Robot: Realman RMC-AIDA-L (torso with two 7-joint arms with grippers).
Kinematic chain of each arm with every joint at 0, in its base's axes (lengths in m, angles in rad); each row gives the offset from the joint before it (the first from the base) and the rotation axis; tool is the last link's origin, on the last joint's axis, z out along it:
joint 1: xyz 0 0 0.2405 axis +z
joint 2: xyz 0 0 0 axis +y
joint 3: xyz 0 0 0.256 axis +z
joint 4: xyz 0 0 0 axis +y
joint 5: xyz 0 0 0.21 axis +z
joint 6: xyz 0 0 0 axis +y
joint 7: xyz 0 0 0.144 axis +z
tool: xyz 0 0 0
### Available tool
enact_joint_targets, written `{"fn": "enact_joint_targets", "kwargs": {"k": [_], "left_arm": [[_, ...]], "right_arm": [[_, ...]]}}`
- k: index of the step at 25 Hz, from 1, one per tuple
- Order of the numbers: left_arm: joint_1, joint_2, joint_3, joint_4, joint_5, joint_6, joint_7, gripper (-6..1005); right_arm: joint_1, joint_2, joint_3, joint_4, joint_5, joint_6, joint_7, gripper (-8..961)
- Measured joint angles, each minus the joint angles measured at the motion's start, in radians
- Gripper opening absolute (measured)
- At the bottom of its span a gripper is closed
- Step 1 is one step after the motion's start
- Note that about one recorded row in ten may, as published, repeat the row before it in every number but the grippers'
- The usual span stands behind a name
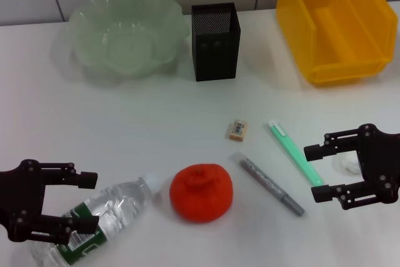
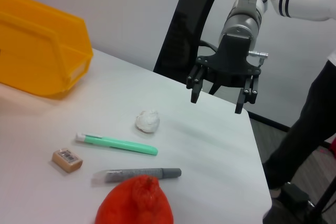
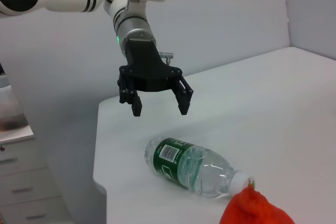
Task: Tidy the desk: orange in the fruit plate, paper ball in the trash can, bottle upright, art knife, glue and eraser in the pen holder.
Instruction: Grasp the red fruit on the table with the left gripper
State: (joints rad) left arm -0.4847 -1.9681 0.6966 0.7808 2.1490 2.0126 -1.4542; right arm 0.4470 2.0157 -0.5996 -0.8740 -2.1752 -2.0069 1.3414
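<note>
The bottle (image 1: 100, 217) lies on its side at the front left, its neck towards the orange (image 1: 201, 192). My left gripper (image 1: 94, 201) is open above the bottle's label end, as the right wrist view (image 3: 160, 109) also shows. My right gripper (image 1: 312, 173) is open at the front right, hovering by the paper ball (image 1: 347, 165), which it partly hides. The eraser (image 1: 237, 129), green art knife (image 1: 295, 152) and grey glue stick (image 1: 267, 184) lie between the orange and the right gripper. The fruit plate (image 1: 125, 29), pen holder (image 1: 214, 42) and trash can (image 1: 334, 23) stand at the back.
The left wrist view shows the paper ball (image 2: 147, 121) beside the table's right edge (image 2: 252, 129), with an office chair (image 2: 194, 19) beyond it. The right wrist view shows the table's left edge (image 3: 100, 145) close to the bottle (image 3: 194, 166).
</note>
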Motion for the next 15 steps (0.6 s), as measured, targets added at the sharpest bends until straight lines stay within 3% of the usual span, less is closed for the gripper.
{"fn": "enact_joint_targets", "kwargs": {"k": [15], "left_arm": [[0.0, -0.001, -0.003, 0.0, 0.0, -0.002, -0.001, 783]], "right_arm": [[-0.004, 0.002, 0.0, 0.0, 0.0, 0.0, -0.002, 693]]}}
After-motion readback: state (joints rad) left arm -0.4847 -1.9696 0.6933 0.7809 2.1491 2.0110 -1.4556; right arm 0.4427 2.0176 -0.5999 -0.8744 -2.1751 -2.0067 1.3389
